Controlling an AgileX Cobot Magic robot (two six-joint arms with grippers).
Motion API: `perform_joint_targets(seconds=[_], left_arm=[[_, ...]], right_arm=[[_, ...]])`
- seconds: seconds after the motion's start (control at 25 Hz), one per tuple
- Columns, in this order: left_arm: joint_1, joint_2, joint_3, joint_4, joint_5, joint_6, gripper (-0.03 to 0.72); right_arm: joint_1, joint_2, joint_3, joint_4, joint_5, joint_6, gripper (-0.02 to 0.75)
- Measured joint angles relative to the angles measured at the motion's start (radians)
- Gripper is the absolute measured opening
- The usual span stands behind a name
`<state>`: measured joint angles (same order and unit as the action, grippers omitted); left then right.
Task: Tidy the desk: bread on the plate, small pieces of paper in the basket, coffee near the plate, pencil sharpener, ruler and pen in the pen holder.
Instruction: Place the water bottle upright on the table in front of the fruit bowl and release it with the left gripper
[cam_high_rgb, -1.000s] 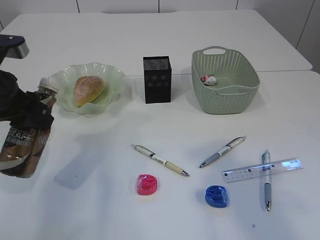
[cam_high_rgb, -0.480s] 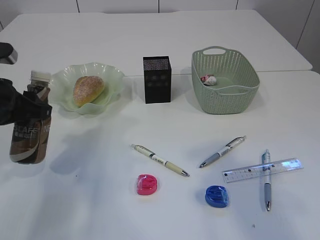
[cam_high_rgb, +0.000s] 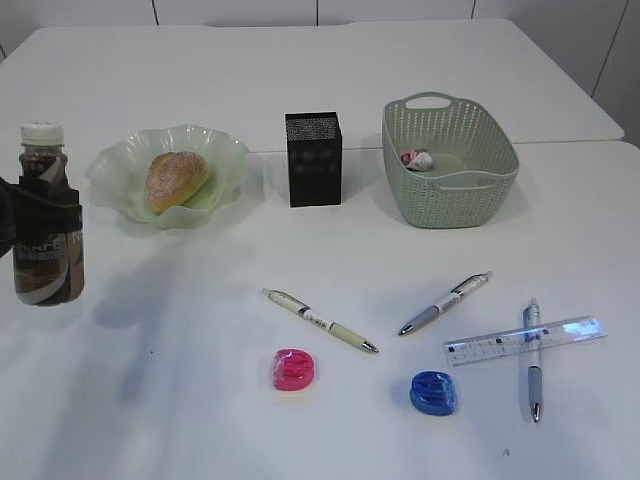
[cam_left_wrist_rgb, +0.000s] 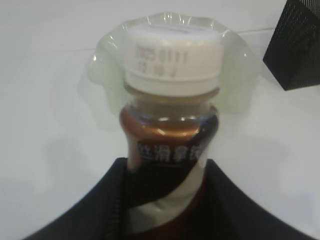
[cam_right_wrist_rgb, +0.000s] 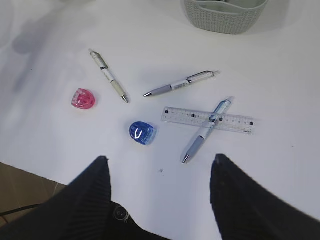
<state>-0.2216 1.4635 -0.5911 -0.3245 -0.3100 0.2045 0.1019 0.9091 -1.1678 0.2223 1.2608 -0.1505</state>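
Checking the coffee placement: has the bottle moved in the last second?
Yes. The coffee bottle has swung from tilted to upright and shifted up the view, closer to the plate, still gripped by the left gripper.

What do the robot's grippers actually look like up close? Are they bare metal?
No bare metal shows. The right gripper has two broad fingers wrapped in black ribbed, fabric-like covering, tapering to rounded tips. The left gripper wears the same dark covering. No markings are visible; a thin dark cable appears near the right gripper's base.
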Motion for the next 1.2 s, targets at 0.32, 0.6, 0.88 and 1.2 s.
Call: perform_joint_targets(seconds=[0.32, 0.6, 0.88, 1.2], left_arm=[[-0.044, 0.016, 0.001, -0.004, -0.143, -0.002, 0.274], [-0.069, 0.091, 0.015, -0.008, -0.232, -0.055, 0.274], [-0.069, 0.093, 0.053, -0.014, -0.334, -0.131, 0.274], [-0.069, 0.137, 0.069, -0.012, -0.428, -0.158, 0.274]], right_arm=[[0.000, 0.000, 0.000, 0.011, 0.000, 0.000, 0.493], [0.000, 0.000, 0.000, 0.015, 0.000, 0.000, 0.493], [0.000, 0.000, 0.000, 0.019, 0.000, 0.000, 0.493], [0.000, 0.000, 0.000, 0.022, 0.000, 0.000, 0.493]])
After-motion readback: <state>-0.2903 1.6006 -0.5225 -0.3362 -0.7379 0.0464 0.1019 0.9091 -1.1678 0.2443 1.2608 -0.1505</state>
